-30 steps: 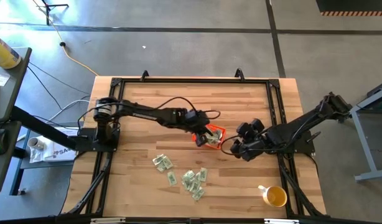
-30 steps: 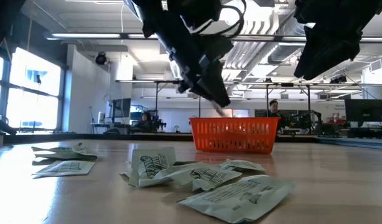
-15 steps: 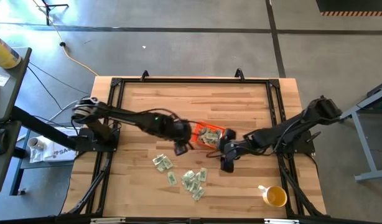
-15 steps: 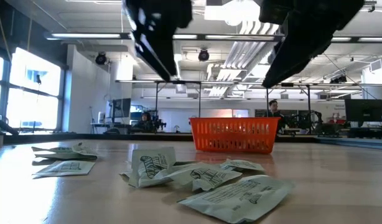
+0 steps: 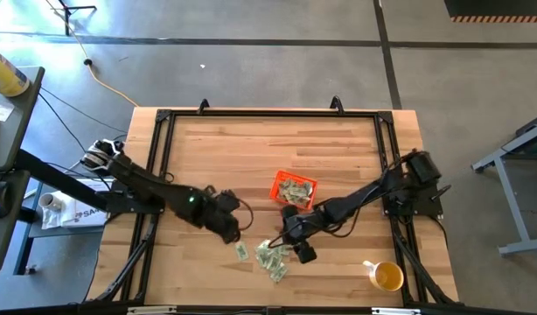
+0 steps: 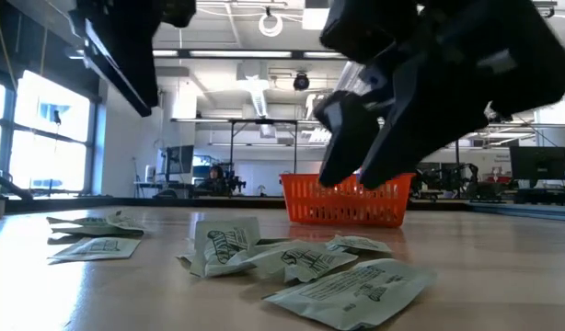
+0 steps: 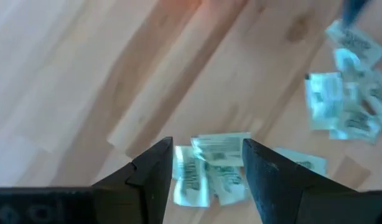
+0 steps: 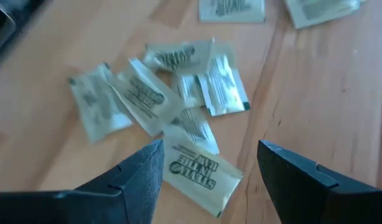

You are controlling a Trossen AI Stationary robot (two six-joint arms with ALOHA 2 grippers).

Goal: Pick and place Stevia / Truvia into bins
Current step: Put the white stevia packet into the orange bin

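Both dark arms reach low toward the table's front-centre, wrists angled down. The left tool (image 5: 229,227) hovers with its fingers parted and empty; the right tool (image 5: 290,241), spread wide, hangs nearby.

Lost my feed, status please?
Left gripper open above pale green paper sweetener packets. Right gripper open over them too. Some packets already in shallow orange plastic bin.

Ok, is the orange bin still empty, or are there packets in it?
Not empty: the high view shows pale packets lying inside the orange bin. How many, cannot tell.
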